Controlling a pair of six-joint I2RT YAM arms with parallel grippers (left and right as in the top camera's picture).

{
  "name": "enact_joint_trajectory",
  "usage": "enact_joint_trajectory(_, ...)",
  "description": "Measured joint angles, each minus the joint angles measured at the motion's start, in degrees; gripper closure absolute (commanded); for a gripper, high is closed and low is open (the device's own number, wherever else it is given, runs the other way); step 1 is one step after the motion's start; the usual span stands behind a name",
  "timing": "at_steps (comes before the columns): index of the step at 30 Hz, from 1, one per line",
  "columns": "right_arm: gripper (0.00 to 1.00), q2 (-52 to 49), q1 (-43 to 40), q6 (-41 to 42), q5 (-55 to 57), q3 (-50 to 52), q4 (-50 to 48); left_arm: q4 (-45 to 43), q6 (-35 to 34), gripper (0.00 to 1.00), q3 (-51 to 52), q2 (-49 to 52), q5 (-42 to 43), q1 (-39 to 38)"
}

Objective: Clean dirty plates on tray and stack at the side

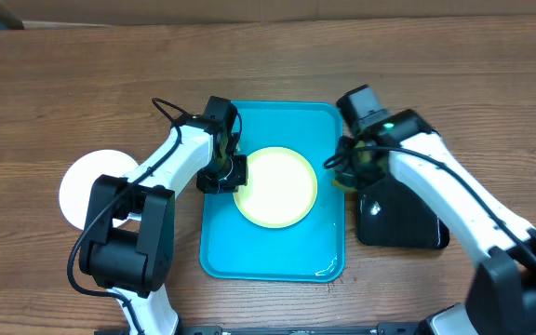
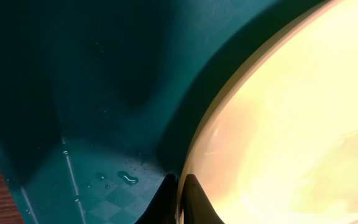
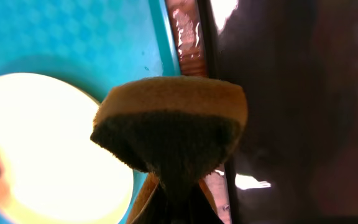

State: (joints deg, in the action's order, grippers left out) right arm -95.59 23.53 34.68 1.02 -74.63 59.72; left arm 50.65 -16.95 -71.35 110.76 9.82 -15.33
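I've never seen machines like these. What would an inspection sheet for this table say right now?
Surface: wooden table, grain visible.
Job's things: pale yellow-green plate lying in the turquoise tray; white plate on the table beside the left arm; water drops on the tray floor; black tray right of the turquoise one.
Grippers: left gripper pinching the yellow-green plate's rim; right gripper holding a sponge by the tray's right rim.
Cables: black cable looping off the left arm.
Surroundings: nothing seen.
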Motion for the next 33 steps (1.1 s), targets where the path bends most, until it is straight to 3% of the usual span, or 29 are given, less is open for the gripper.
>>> enact_joint_trajectory(7,0.92,4.98,-9.79,-4.48,-0.63,1.7,2.78,0.13,0.17,0.96,-0.02,0.0,0.02,0.0)
enact_joint_trajectory(9,0.86,4.94,-11.72,-5.4,-0.66,7.28,-0.9,0.9,0.37,0.96,-0.13,0.0,0.0,0.0)
enact_joint_trajectory(11,0.7,4.94,-12.31,-5.92,-0.7,13.7,-5.81,1.99,0.7,0.96,-0.39,0.0,-0.22,0.0)
enact_joint_trajectory(13,0.61,4.92,-12.48,-6.14,-0.72,17.25,-8.24,2.97,1.53,0.96,-0.85,0.0,-0.44,0.0)
enact_joint_trajectory(16,0.5,4.9,-12.7,-6.27,-0.81,17.62,-8.55,4.22,4.15,0.96,-2.89,-0.02,-0.83,0.0)
enact_joint_trajectory(21,0.41,6.43,-15.56,-7.52,-2.75,13.22,-2.56,7.48,6.93,0.96,-6.8,-0.39,-1.31,-0.2)
enact_joint_trajectory(23,0.38,9.05,-19.19,-8.28,-5.4,9.73,0.11,8.85,7.91,0.96,-8.66,-0.83,-1.66,-0.61)
enact_joint_trajectory(27,0.2,17.22,-33.29,-9.33,-12.26,3.21,3.67,11.89,10.12,0.96,-14.43,-2.86,-2.49,-2.82)
enact_joint_trajectory(29,0.0,20.41,-42.18,-9.42,-14.4,2.43,4.15,13.18,10.8,0.96,-17.33,-3.41,-3.28,-4.66)
enact_joint_trajectory(33,0.0,22.75,-58.42,-9.31,-16.15,2.29,5.51,13.7,11.45,0.96,-22.6,-3.74,-6.12,-9.88)
